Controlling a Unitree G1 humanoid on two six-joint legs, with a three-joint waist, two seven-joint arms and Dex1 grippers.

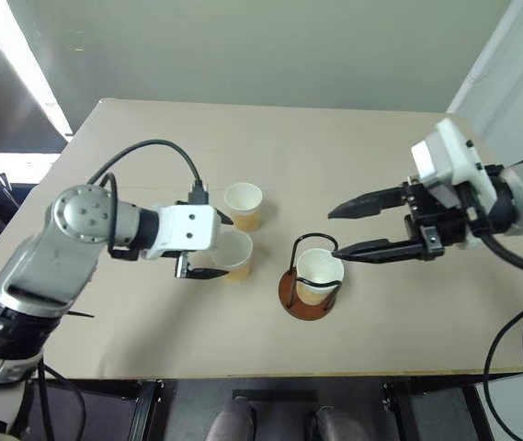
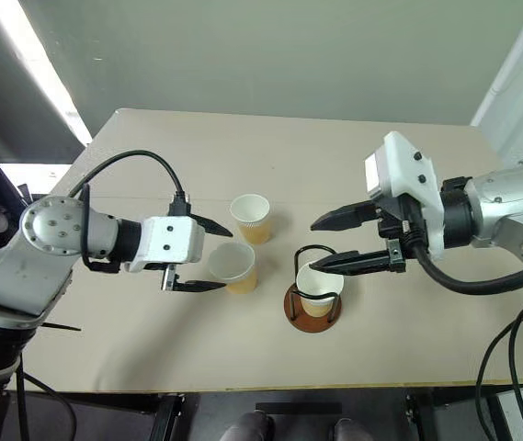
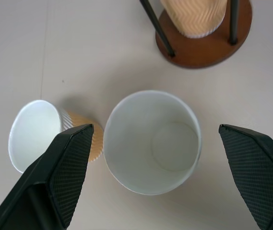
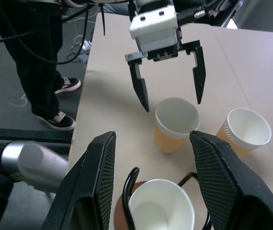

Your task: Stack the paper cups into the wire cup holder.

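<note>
While one cup sat in the holder, the left jaws framed the next.

One paper cup (image 1: 319,276) stood upright in the wire cup holder (image 1: 307,296) near the counter's (image 1: 335,147) front edge, and the right gripper (image 1: 348,230) hung well above its rim, jaws apart and empty. Two more cups stood on the counter to the holder's left: the nearer cup (image 1: 233,254) upright, mouth up, the far cup (image 1: 244,205) just behind it. The left gripper (image 1: 210,246) was the closer arm, jaws spread wide to either side of the nearer cup without touching it, so I judged the next move a straight close across its width.
</note>
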